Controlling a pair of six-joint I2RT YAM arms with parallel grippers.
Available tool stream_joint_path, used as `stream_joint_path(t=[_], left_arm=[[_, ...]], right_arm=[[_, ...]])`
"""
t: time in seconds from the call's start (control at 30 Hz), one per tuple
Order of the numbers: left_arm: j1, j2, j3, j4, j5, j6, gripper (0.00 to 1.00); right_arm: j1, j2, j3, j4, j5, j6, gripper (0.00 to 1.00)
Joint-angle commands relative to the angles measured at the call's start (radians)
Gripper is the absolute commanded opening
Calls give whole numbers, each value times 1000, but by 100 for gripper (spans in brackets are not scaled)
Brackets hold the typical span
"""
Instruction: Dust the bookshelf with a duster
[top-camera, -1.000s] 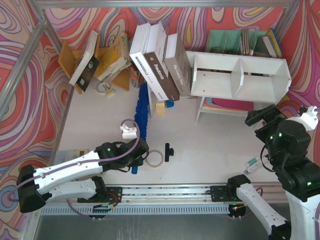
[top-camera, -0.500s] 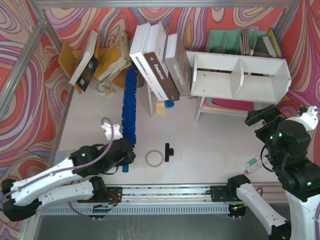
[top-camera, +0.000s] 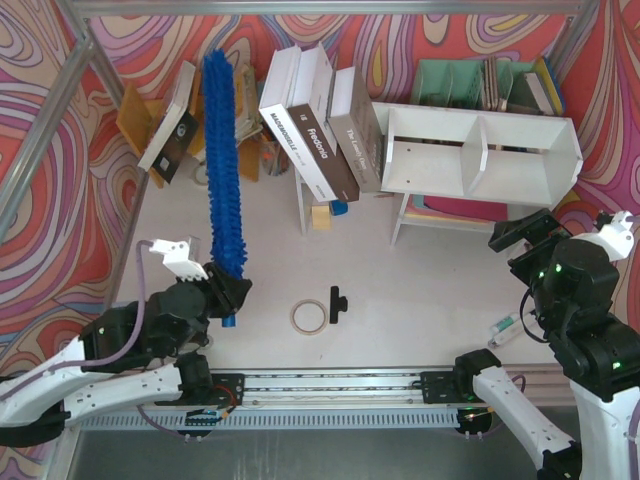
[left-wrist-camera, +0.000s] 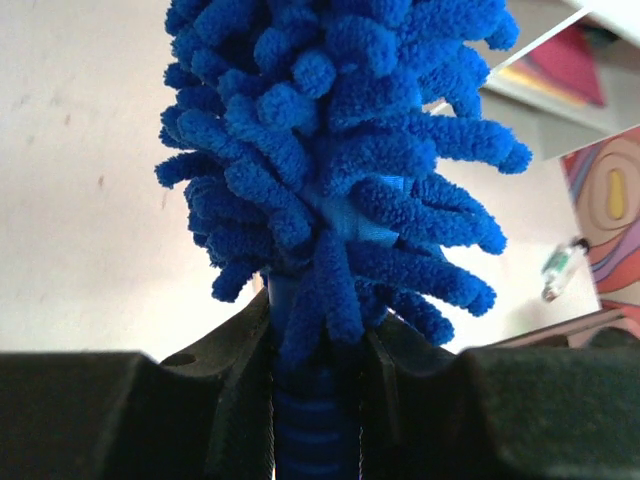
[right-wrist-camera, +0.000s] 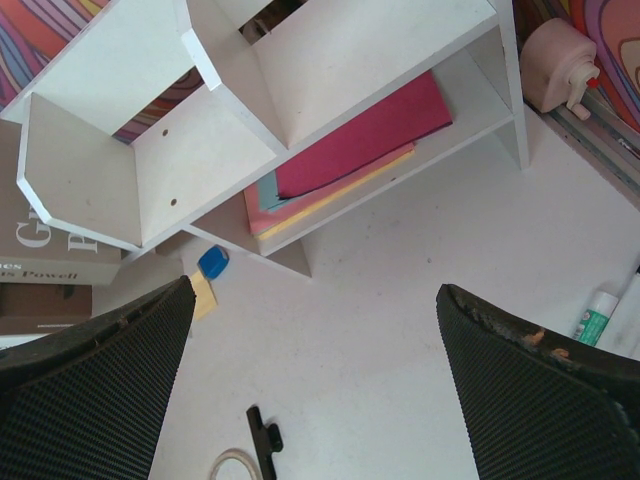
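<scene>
The bright blue fluffy duster (top-camera: 222, 165) stands up over the left of the table, its head reaching toward the back wall. My left gripper (top-camera: 226, 298) is shut on its ribbed blue handle (left-wrist-camera: 308, 430), with the fluffy head (left-wrist-camera: 335, 150) filling the left wrist view. The white bookshelf (top-camera: 480, 150) with two open compartments sits at the back right, well apart from the duster; it also appears from above (right-wrist-camera: 240, 110) in the right wrist view. My right gripper (right-wrist-camera: 315, 385) hovers open over bare table in front of the shelf, nothing between its fingers.
Large books (top-camera: 318, 120) lean on a stand left of the shelf. A yellow-orange rack (top-camera: 190, 120) with books is at the back left, a teal organizer (top-camera: 480, 82) behind the shelf. A tape ring (top-camera: 308, 316), a black clip (top-camera: 337, 302) and a glue stick (top-camera: 503, 330) lie near the front.
My left arm has swung left and lifted the duster off the table, so it now points up and back instead of lying by the books. The right arm has not moved.
</scene>
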Motion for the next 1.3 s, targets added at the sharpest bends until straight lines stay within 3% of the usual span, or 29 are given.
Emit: stream_joint_path(t=[0.0, 0.47, 0.8, 1.0, 1.27], left_arm=[[-6, -4, 20, 264, -37, 226, 0], [-73, -77, -220, 757, -79, 516, 0], [-88, -116, -282, 824, -89, 550, 0], [-102, -76, -305, 888, -5, 574, 0], [-131, 1, -295, 914, -3, 589, 0]], right_arm=[[5, 9, -8, 25, 1, 7, 94], [6, 3, -18, 11, 3, 7, 94], [5, 10, -23, 16, -7, 12, 94], [6, 16, -27, 19, -14, 15, 94], [6, 19, -30, 22, -17, 12, 94]])
